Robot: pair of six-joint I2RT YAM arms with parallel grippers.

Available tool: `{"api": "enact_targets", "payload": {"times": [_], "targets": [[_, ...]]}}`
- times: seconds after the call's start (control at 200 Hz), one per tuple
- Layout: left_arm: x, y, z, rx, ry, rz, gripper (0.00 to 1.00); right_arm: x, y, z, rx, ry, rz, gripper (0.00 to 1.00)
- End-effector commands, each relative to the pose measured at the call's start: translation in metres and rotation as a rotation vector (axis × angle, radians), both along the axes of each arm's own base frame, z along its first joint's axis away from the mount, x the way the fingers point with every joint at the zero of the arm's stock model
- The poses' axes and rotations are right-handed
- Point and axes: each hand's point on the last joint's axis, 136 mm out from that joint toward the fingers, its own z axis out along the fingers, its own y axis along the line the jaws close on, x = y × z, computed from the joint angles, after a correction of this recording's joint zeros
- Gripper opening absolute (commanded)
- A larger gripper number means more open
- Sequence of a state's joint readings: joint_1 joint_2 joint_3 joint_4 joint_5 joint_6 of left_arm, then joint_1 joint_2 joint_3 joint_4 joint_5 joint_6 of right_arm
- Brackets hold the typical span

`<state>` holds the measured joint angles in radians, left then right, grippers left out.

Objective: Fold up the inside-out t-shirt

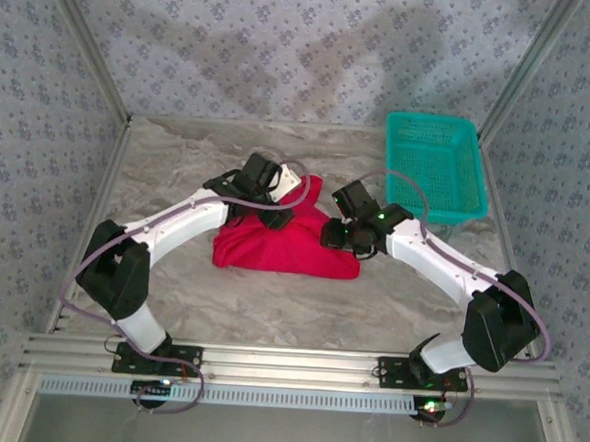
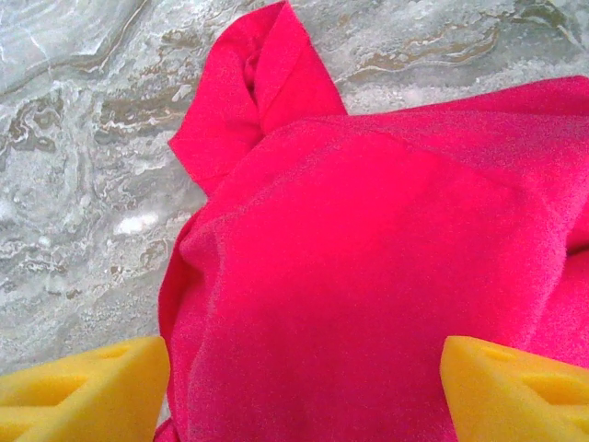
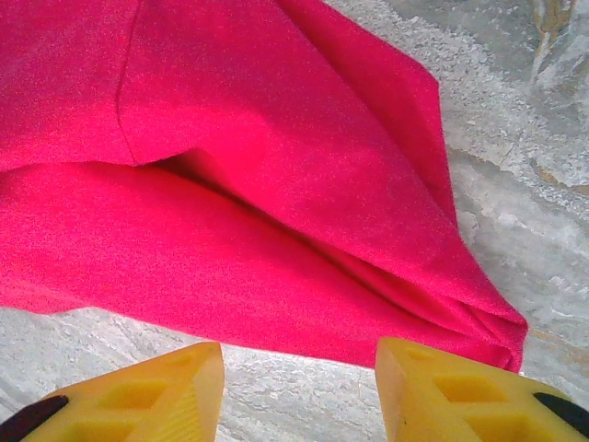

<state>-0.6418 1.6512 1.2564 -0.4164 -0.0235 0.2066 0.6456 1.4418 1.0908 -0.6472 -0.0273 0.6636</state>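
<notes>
Marbled table (image 1: 178, 164): t-shirt (image 1: 283, 250) bunched in ctr, creased (one sleeve out).

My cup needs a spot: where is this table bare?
Bare table: the far-left corner, and the near strip between t-shirt and arm bases. Crowded: the middle, left gripper and right gripper over the t-shirt; basket at far right.

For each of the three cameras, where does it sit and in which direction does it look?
Top external: fixed above and behind the arms, looking down at the table, the red t-shirt and the teal basket; both arms show.
Left wrist: on the left arm, looking down onto the t-shirt; the left gripper shows, open.
Right wrist: on the right arm, looking down at the t-shirt's edge; the right gripper shows, open.
All three share the t-shirt and table.
</notes>
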Motion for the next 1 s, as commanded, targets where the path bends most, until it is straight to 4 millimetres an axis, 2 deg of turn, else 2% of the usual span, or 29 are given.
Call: {"api": "enact_targets", "payload": {"times": [0.0, 0.215, 0.265, 0.315, 0.38, 0.475, 0.565, 0.78, 0.889, 0.964, 0.999], "targets": [[-0.004, -0.004, -0.009, -0.003, 0.057, -0.028, 0.76, -0.002, 0.002, 0.001, 0.011, 0.008, -0.003, 0.48], [-0.017, -0.013, -0.015, -0.064, 0.103, -0.071, 0.82, -0.003, 0.004, -0.001, 0.014, 0.012, 0.004, 0.48], [-0.015, -0.012, -0.019, -0.057, 0.102, -0.066, 0.79, -0.003, 0.005, -0.002, 0.016, 0.016, 0.006, 0.48], [-0.011, -0.010, -0.021, -0.053, 0.110, -0.055, 0.67, -0.003, 0.007, -0.002, 0.020, 0.014, 0.009, 0.48], [-0.003, -0.007, -0.022, -0.059, 0.119, -0.028, 0.42, -0.003, 0.008, -0.003, 0.022, 0.017, 0.013, 0.46], [0.002, -0.006, -0.022, -0.073, 0.144, -0.020, 0.25, -0.006, 0.012, -0.007, 0.021, 0.029, 0.024, 0.45], [0.003, -0.007, -0.019, -0.086, 0.153, -0.021, 0.00, -0.009, 0.018, -0.013, 0.030, 0.044, 0.036, 0.46], [0.003, -0.001, -0.003, -0.147, 0.154, 0.004, 0.00, -0.009, 0.034, -0.024, 0.088, 0.068, 0.044, 0.48], [-0.008, -0.007, 0.013, -0.182, 0.124, -0.077, 0.46, -0.008, 0.027, -0.028, 0.067, 0.079, 0.028, 0.48], [-0.016, -0.015, 0.021, -0.218, 0.098, -0.145, 0.60, -0.008, 0.015, -0.032, 0.051, 0.089, -0.008, 0.47], [-0.019, -0.020, 0.023, -0.225, 0.087, -0.174, 0.62, -0.008, 0.011, -0.034, 0.052, 0.089, -0.027, 0.46]]}}
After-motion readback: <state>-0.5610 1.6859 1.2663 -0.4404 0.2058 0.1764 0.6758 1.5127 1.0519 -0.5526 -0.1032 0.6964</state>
